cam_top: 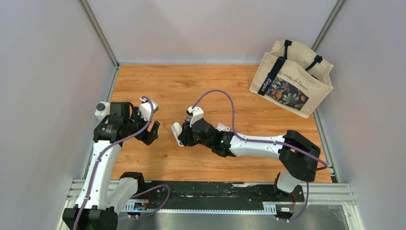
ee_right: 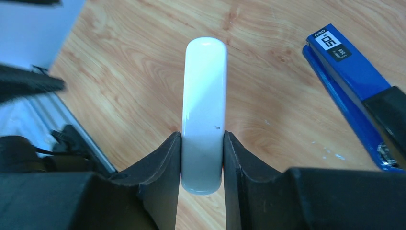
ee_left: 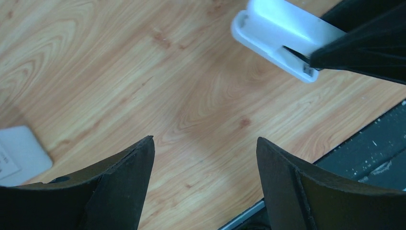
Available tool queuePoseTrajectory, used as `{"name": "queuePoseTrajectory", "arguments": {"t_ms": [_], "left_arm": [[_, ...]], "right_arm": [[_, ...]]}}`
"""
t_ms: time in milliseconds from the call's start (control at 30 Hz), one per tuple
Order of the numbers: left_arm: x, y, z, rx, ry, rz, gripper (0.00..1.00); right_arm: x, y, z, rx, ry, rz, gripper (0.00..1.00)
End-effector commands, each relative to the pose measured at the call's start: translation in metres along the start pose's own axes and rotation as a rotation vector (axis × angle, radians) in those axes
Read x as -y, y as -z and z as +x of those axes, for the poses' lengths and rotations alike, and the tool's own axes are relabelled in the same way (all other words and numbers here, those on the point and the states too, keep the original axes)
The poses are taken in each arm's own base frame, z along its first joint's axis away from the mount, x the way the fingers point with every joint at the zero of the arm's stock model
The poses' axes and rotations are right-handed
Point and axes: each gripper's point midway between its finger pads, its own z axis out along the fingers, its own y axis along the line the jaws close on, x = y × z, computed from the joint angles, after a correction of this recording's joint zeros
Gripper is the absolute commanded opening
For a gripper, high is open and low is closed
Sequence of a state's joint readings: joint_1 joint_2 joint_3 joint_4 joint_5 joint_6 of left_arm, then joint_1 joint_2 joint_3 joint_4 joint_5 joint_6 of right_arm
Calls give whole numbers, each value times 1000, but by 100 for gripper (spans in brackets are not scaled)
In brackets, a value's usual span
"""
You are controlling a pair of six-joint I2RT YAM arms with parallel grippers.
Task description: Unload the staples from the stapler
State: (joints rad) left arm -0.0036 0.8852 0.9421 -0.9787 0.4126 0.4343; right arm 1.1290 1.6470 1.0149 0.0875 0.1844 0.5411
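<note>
My right gripper (ee_right: 202, 136) is shut on a white stapler and holds it over the wooden table; it also shows in the top view (cam_top: 182, 136) with the white stapler at its left. The blue stapler (ee_right: 347, 81) lies on the table just right of that gripper, its black part running under the right finger. In the top view the blue stapler is hidden under the right wrist. My left gripper (ee_left: 206, 141) is open and empty above bare wood, left of the white stapler; in the top view it (cam_top: 153, 130) is close to the white stapler.
A beige tote bag (cam_top: 292, 79) stands at the back right. A pink-and-white box (cam_top: 223, 127) peeks out behind the right wrist. A flat white thing (ee_left: 19, 153) lies at the left in the left wrist view. A black rail (cam_top: 210, 191) runs along the near edge.
</note>
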Motion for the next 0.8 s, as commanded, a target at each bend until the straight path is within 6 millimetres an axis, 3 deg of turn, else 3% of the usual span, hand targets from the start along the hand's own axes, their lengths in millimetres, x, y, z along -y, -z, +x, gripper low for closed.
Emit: {"name": "queuePoseTrajectory", "arguments": {"t_ms": [0, 300, 567, 767], "left_arm": [[23, -13, -8, 59, -70, 81, 86], [63, -22, -11, 143, -91, 294, 89], [70, -38, -2, 127, -152, 342, 86], [62, -46, -4, 141, -192, 311, 79]], "right_arm": [[-31, 12, -55, 220, -278, -124, 2], [-49, 23, -66, 263, -383, -197, 2], [-58, 25, -69, 272, -428, -241, 3], [-64, 26, -66, 263, -436, -270, 3]]}}
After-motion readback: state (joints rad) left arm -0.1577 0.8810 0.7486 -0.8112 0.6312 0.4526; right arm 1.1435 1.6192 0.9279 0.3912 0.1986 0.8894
